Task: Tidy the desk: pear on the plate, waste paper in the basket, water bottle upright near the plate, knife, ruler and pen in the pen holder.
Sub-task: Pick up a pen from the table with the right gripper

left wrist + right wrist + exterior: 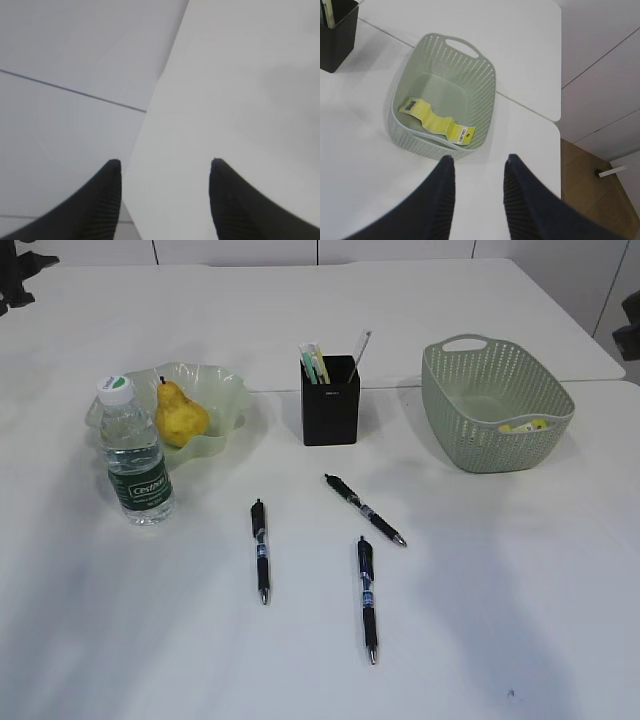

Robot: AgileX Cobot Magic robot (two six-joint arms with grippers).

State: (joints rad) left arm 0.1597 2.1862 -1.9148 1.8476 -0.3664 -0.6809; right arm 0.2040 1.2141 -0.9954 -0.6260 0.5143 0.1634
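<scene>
- Yellow paper (437,121) lies in the basket (485,85), just ahead of the right gripper (479,165), whose jaws stand apart with nothing between them.
- Black holder (336,37) sits far ahead and to the left of that gripper; in the exterior view it carries a clear ruler (360,352) and pale green-and-white items I cannot name.
- Left gripper (165,167) hangs over the white table's (240,100) edge, jaws wide apart and empty; no task thing shows near it in its wrist view.
- Neither gripper shows clearly in the exterior view, so the rest can be placed only against each other.
- Pear (180,415) rests on the plate (225,390), at the table's left.
- Bottle (135,455) stands upright, cap on top, just in front of the plate and touching or nearly touching its rim.
- Three black pens (261,550) (364,509) (367,598) lie flat on the table in front of the holder, each apart from the others.
</scene>
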